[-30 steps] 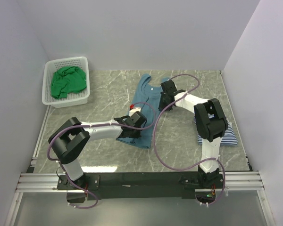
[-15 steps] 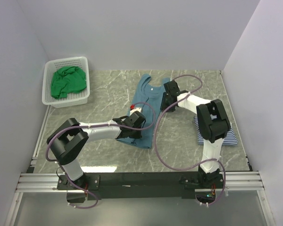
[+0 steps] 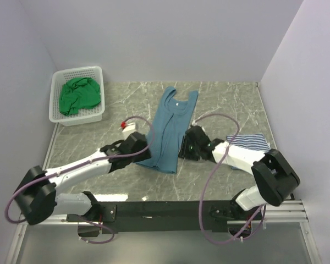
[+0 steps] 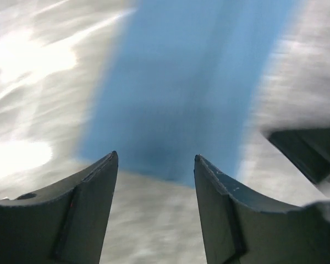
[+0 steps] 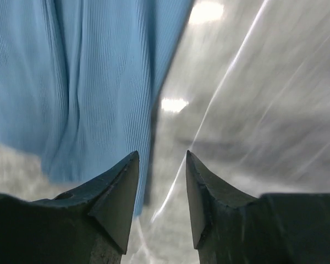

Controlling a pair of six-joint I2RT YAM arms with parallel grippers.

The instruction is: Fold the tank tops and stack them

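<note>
Top external view has the teal top [image 3: 168, 132] lying as a long narrow strip down the middle of the surface [image 3: 231, 104], neck toward the upper edge of the frame and hem toward the lower. The left fingers [image 3: 138, 144] sit just beside its left edge near the hem. The right fingers [image 3: 188, 147] sit just beside its right edge at about the same height. Both pairs stand apart with nothing between them. The striped top [image 3: 252, 142] lies at the right of the frame, partly under the right arm. The green top [image 3: 76, 96] is bunched in the basket [image 3: 80, 116] at upper left.

The step in hand looks like the crosswise fold of the teal strip. To do it well, each pair should probably take one hem corner and catch all the layers at once. They should then lift and carry together at an even pace so the hem lands square on the neck end. A grip on the top layer alone would likely let the lengthwise fold fall open.

Left wrist view, though blurred, shows what the overhead cannot: the hem lies ahead of the open fingertips, not between them, with bare surface in the gap. Right wrist view shows the cloth's ribbing and a soft lengthwise crease. There the cloth edge runs down to the left-hand fingertip in the frame, with marbled surface in the gap. Only the overhead view shows the other two tops and the strip as a whole.
</note>
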